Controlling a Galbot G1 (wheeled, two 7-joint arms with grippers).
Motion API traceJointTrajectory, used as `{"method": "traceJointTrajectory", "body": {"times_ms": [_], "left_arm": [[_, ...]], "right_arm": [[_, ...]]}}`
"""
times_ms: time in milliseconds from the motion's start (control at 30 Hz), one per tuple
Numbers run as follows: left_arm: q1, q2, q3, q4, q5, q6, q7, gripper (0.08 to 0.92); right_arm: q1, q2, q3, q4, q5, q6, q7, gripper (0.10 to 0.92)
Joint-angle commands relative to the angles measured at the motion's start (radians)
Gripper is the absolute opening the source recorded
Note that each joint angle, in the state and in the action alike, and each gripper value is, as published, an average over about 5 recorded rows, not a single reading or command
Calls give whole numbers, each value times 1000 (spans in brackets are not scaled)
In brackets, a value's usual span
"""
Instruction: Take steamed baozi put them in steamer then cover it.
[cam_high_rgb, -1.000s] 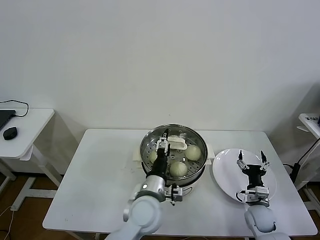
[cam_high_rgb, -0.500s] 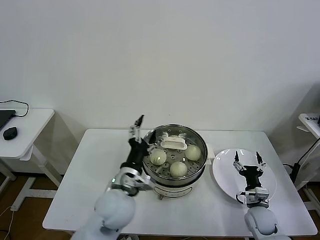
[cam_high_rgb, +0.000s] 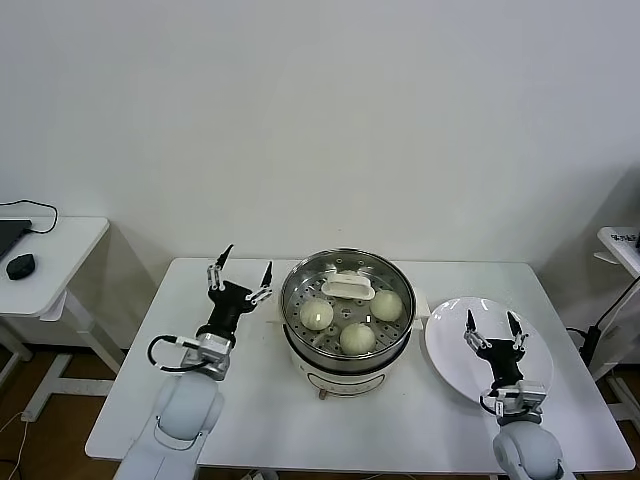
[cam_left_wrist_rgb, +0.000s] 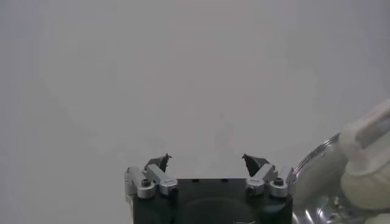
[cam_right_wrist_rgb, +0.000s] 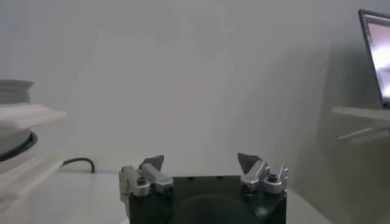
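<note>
The steel steamer (cam_high_rgb: 345, 345) stands mid-table on its white base. Three cream baozi (cam_high_rgb: 316, 314) (cam_high_rgb: 357, 337) (cam_high_rgb: 386, 304) show inside it. The cover's white handle (cam_high_rgb: 347, 288) sits over the pot toward the back, and the clear glass appears to rest on the rim. A fourth baozi is hidden. My left gripper (cam_high_rgb: 239, 279) is open and empty, just left of the pot, fingers up. The left wrist view shows it (cam_left_wrist_rgb: 208, 161) with the pot's rim (cam_left_wrist_rgb: 317, 164) beside it. My right gripper (cam_high_rgb: 491, 327) (cam_right_wrist_rgb: 200, 161) is open and empty above the white plate (cam_high_rgb: 455, 365).
The plate is bare, right of the steamer. A side table with a black mouse (cam_high_rgb: 20, 265) stands at far left, and another white table edge (cam_high_rgb: 620, 240) at far right. A dark cable (cam_right_wrist_rgb: 76, 162) lies on the table in the right wrist view.
My left gripper has left the cover's handle and drawn away to the left side of the pot, open. My right gripper has shifted slightly over the plate.
</note>
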Motion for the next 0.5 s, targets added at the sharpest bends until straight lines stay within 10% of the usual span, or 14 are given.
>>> {"method": "traceJointTrajectory", "body": {"times_ms": [33,500], "left_arm": [[84,-5,-83,93,-183,-177,6,823],[193,-21,-96,90,-143,-247,34,823]], "right_arm": [[-52,8,21,24,39,5,-28,823],[-104,36,41,44,12,51,-51,823]]}}
